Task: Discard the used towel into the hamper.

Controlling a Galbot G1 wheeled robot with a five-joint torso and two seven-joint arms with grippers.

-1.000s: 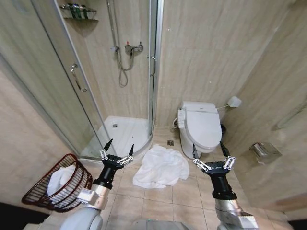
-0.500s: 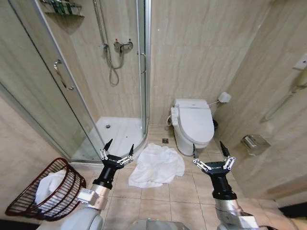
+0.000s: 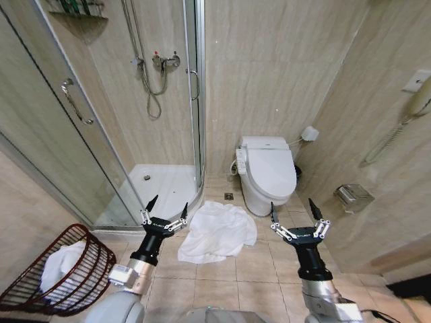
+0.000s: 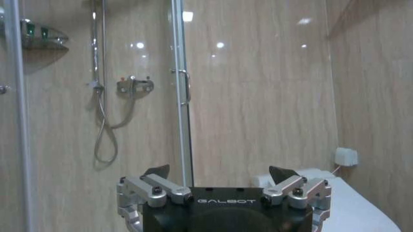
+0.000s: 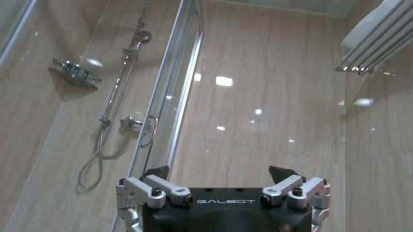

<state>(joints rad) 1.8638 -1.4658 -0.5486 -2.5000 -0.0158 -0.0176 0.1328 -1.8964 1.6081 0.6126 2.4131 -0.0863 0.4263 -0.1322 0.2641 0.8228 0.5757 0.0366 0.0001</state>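
Camera shift is the only real change over the last second: the whole head view has slid, so the toilet (image 3: 268,171) and shower stall (image 3: 158,182) sit a bit further left and higher in frame, and the hamper (image 3: 64,282) has slipped toward the lower left corner. That reads as the robot turning or backing off a bit, not anything on the floor moving.

Relative to the toilet, the used towel (image 3: 215,232) is still a crumpled white heap on the tiles just off its front corner, on the shower side, untouched. The hamper is well apart from the toilet, past the towel and past the shower's curved edge, standing upright with some white cloth already in it.

Both arms look parked. Left gripper (image 3: 165,217) hangs with its prongs spread wide, empty, on the shower side of the towel. Right gripper (image 3: 297,217) is also wide and empty, right in front of the toilet bowl.

So nothing grabbed yet; I'd say the pickup hasn't started and it's just lining up.
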